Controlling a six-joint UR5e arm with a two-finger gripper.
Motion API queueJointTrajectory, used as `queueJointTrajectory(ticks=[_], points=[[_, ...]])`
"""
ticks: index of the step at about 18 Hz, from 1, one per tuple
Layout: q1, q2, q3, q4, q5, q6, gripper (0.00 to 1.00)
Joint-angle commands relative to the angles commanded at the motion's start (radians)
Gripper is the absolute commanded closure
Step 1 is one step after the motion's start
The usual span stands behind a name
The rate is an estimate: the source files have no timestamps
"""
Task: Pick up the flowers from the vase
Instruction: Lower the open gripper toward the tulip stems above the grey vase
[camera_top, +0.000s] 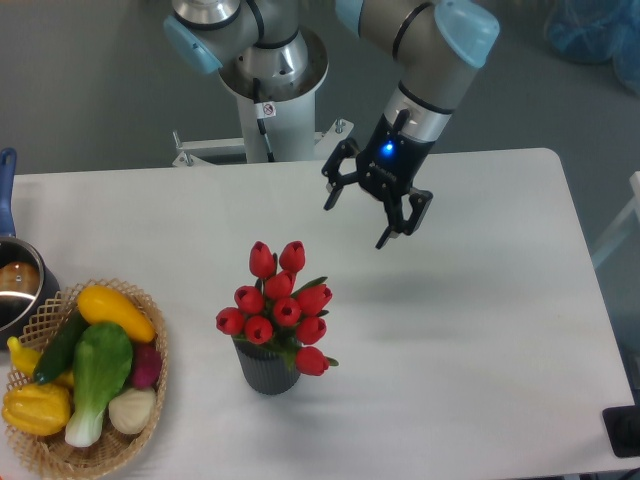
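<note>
Nearest the camera, at the left edge of the white table (480, 330), a woven wicker basket (45, 450) holds toy vegetables: a yellow pepper (35, 408), a green-leaved bok choy (98, 375), a pale onion-like bulb (132, 408), a dark red piece (146, 365), a dark green cucumber (58, 350) and a yellow squash (115, 312). Just beyond the basket, cut by the left frame edge, a metal pot (18, 290) with a blue handle (6, 190). Right of the basket and well apart from it, near the middle of the table, the small dark grey ribbed vase (266, 372) stands upright; the flowers (280, 305), a bunch of red tulip buds with green leaves, sit in its mouth, the two tallest buds rising at the far side and one bud drooping over the rim at the right. Farther back and to the right of the bunch, the gripper (357, 222) hangs above the table, apart from the flowers, its two black fingers (392, 228) spread wide with nothing between them; a blue light glows on its body. Behind it, the grey arm (430, 60) with light blue joint caps runs up out of the picture at the top edge, over a grey floor
</note>
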Motion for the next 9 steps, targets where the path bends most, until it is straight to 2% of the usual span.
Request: queueJointTrajectory(ticks=[3, 6, 9], points=[[-0.032, -0.028, 0.008, 0.012, -0.024, -0.002, 0.00], [-0.041, -0.051, 0.006, 0.049, -0.035, -0.024, 0.00], [-0.057, -0.072, 0.011, 0.104, -0.095, -0.090, 0.00]])
